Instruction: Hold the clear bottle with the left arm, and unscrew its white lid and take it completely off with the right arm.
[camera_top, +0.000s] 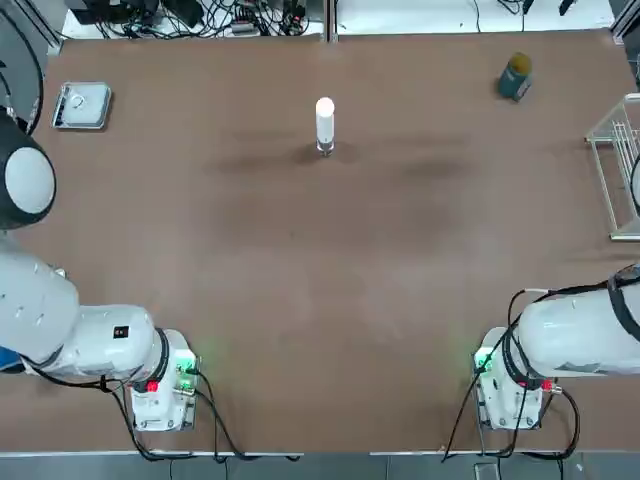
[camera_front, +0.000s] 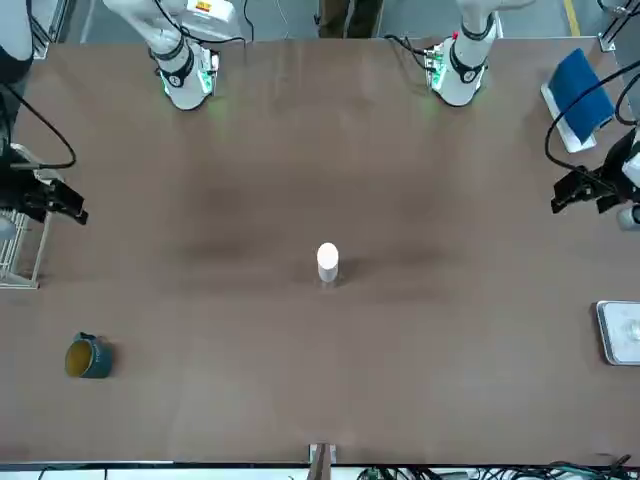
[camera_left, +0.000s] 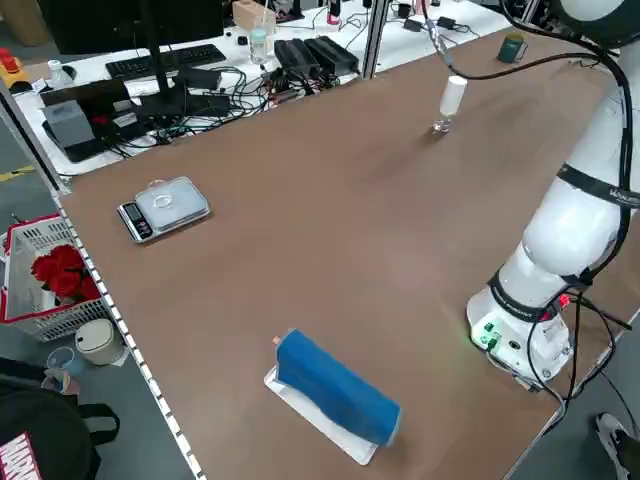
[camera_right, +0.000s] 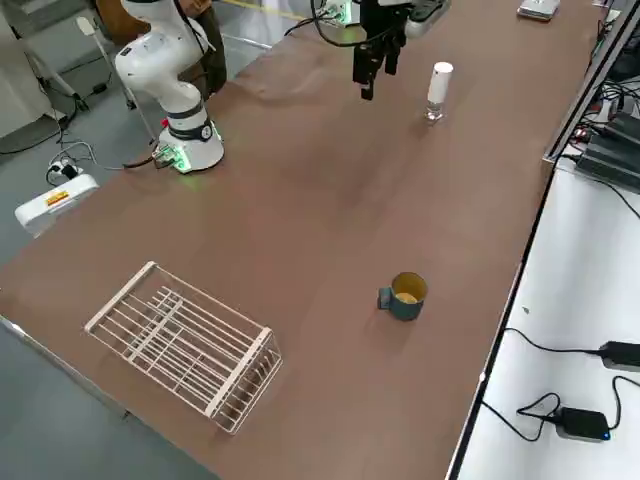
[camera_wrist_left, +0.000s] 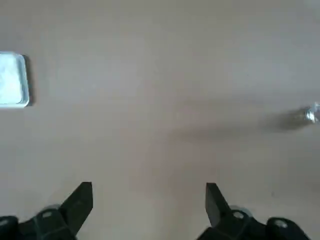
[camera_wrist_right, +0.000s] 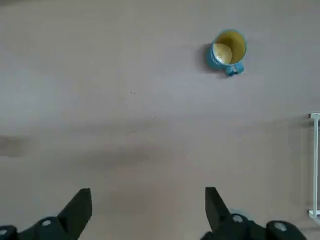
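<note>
The clear bottle (camera_top: 325, 148) stands upright at the far middle of the table. It is a slim glass vial, and the tall white lid (camera_top: 325, 118) is on top of it. The front view shows the same lid (camera_front: 327, 259), and the left side view shows the vial (camera_left: 440, 126) below it. My left gripper (camera_wrist_left: 147, 200) hangs open high over the table's left side, far from the bottle. My right gripper (camera_wrist_right: 146, 205) hangs open high over the right side and holds nothing. In the front view the left gripper (camera_front: 585, 190) and the right gripper (camera_front: 55, 200) sit at opposite table edges.
A teal mug (camera_top: 516, 77) with a yellowish inside stands at the far right. A white wire rack (camera_top: 622, 170) lies at the right edge. A small scale (camera_top: 82, 105) sits at the far left. A blue roll (camera_left: 335, 385) lies on a white base near the left arm.
</note>
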